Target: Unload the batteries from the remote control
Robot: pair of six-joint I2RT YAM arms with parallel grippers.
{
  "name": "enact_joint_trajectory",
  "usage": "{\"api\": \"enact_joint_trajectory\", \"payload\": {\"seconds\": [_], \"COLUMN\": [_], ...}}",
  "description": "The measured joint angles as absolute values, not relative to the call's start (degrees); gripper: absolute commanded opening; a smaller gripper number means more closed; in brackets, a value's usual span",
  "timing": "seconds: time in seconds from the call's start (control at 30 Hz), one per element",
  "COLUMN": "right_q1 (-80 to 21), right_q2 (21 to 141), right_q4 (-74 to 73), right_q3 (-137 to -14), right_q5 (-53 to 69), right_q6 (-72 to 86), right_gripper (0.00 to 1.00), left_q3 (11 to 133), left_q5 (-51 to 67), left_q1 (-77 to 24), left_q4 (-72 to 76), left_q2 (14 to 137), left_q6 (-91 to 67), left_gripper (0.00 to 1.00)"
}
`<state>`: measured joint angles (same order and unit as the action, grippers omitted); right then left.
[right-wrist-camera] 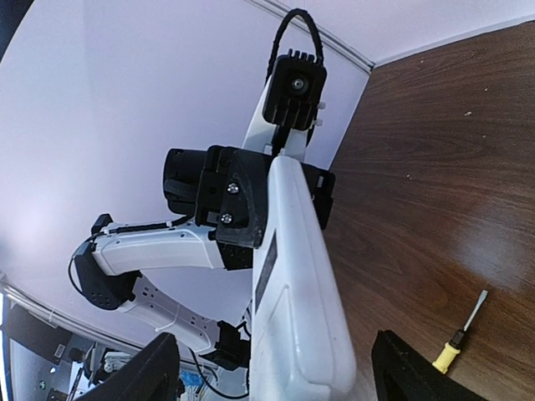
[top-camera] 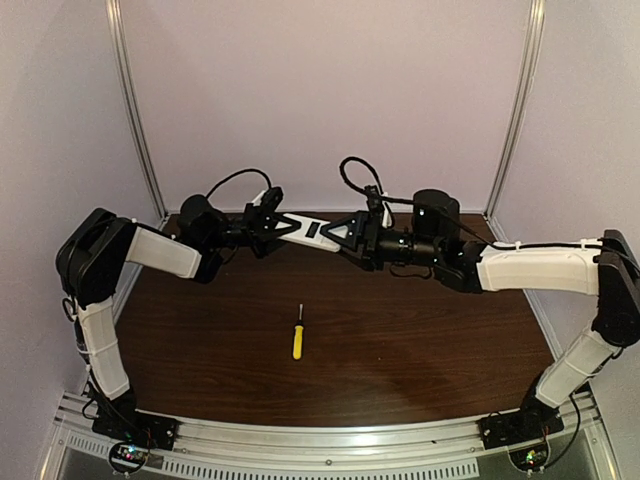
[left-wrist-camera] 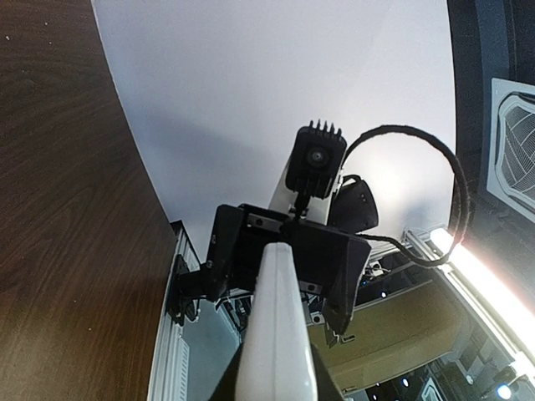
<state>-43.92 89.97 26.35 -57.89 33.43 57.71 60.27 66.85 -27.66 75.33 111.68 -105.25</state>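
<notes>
Table (top-camera: 430, 340): dark wood. Both arms reach to its rear middle and meet in the air above it.

Left gripper (top-camera: 272, 222): clamped on one end of the remote (top-camera: 312, 232) and carrying it alone, clear of the table. The slab runs straight out from this hand toward the other.

Right gripper (top-camera: 352, 233): jaws wide apart. Its fingers (right-wrist-camera: 159, 372) flank the remote's other end with a gap on each side and no contact visible.

Remote: between the two hands, dark window (top-camera: 314, 232) on the face turned up to the top camera.

Screwdriver (top-camera: 297, 340): lies on the table below the hands, toward the arm bases, well apart from both.

Batteries: none in view. Whether the cover is on cannot be told.

Step, as judged: early, between grips, compartment not yet emptied. The next move calls for the right hand to take a fresh hold or work the cover while the left keeps the slab steady.

Room: the back wall (top-camera: 330, 90) stands close behind both hands. Open space lies downward and back toward the bases. Loose cells would fall to the table beneath and might roll.
</notes>
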Motion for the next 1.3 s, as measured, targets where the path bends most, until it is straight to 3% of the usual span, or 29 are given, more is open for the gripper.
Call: {"api": "enact_joint_trajectory", "payload": {"seconds": [0.37, 0.87, 1.3], "right_q1": [-43.92, -44.01, -44.05], "right_q2": [86.89, 89.01, 92.31], "right_q4": [11.20, 8.01, 4.58], "right_q3": [-60.99, -62.70, -64.90], "right_q5": [23.49, 21.76, 19.68], "right_q6": [55.22, 55.59, 55.40], "right_gripper": [0.79, 0.82, 0.66], "left_q3": [59.42, 58.76, 58.76], "left_q5": [66.43, 62.70, 61.78], "left_q1": [-27.42, -27.31, -27.31], "left_q4": [74.19, 52.51, 47.40], "left_q2": [111.66, 108.20, 107.77], "left_q6": [-102.04, -85.91, -81.47], "left_gripper": [0.00, 0.00, 0.00]}}
